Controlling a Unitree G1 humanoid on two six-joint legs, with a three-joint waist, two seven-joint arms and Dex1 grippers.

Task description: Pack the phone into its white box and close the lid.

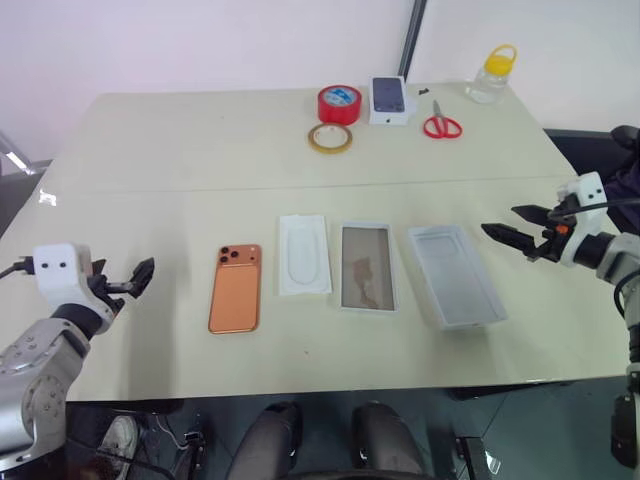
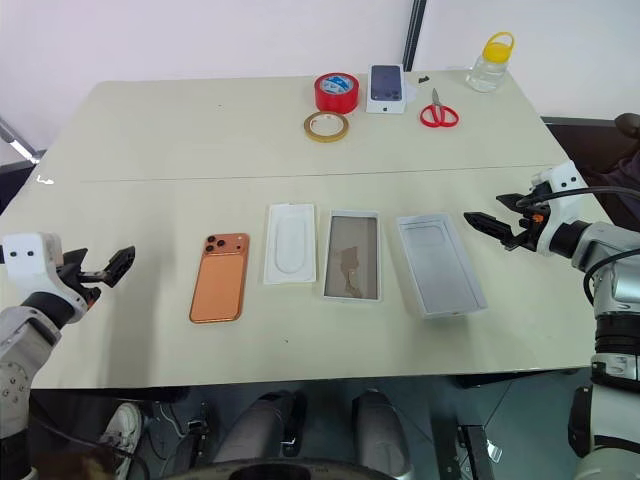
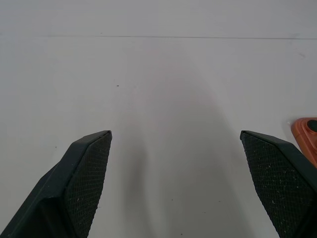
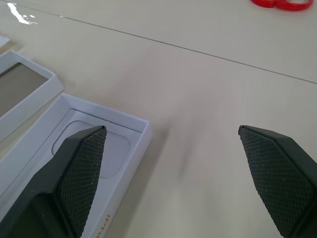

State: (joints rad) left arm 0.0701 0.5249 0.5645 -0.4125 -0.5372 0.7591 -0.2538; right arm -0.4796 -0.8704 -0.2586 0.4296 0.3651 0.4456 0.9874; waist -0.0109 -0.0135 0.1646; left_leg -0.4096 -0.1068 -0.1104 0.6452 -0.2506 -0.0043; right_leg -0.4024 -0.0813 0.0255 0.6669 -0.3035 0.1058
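The bench (image 1: 180, 150) carries one phone (image 1: 235, 288), one white insert (image 1: 304, 254), one white box (image 1: 367, 266), one lid (image 1: 455, 275), two tape rolls (image 1: 339, 103), one small phone box (image 1: 391, 98), one pair of scissors (image 1: 440, 123) and one jar (image 1: 492, 74).

Bright, even room light, soft shadows

The table (image 1: 200, 150) is evenly lit from overhead; a small white glare patch (image 4: 21, 15) shines on it in the right wrist view. Faint shadows trail from the left gripper (image 3: 176, 144) and right gripper (image 4: 171, 139). Head views are sharp, their edges slightly bowed.
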